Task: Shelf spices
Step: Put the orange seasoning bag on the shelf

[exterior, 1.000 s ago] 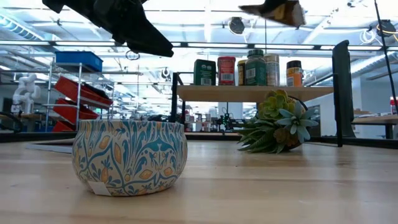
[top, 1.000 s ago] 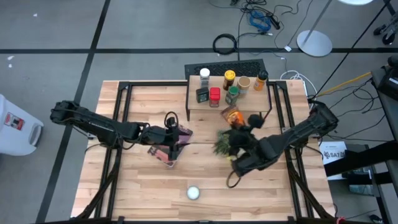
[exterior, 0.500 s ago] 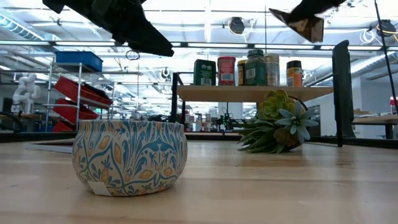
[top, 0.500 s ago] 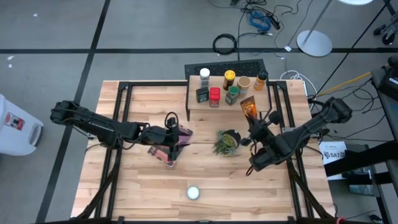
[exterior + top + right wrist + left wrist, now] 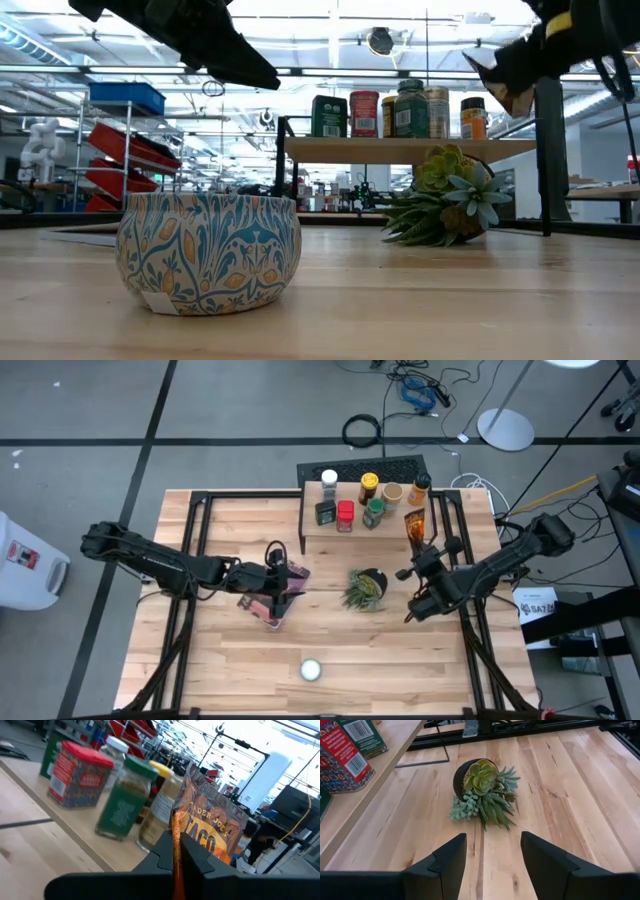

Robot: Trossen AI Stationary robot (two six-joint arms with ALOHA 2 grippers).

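The shelf [image 5: 322,534] stands at the table's far side, with several spices [image 5: 345,512] upright on its board; the low view shows the same jars and tins [image 5: 400,108] in a row. My right gripper [image 5: 420,552] is shut on a flat orange packet [image 5: 414,528], in the air off the shelf's near right corner. The right wrist view shows that packet [image 5: 210,827] in front of the jars. My left gripper [image 5: 492,840] hangs open at the table's middle, nothing between its fingers. My right gripper pinches the packet between its two fingers by one edge [image 5: 176,826]. The fingers lie about level and point toward the table's far side. The packet stands out beyond the fingertips, on edge and lifted clear of table and shelf.
A potted succulent [image 5: 362,588] lies tipped on its side between the two grippers. A maroon book [image 5: 262,603] lies under the left gripper. A patterned round tin [image 5: 208,250] sits near the table's near edge. Black frame rails [image 5: 468,620] run along both sides.
My right gripper has carried the packet from above the plant toward the table's right edge and somewhat down, rolling its wrist; the packet has turned with it and now stands on edge beside the shelf's right end.
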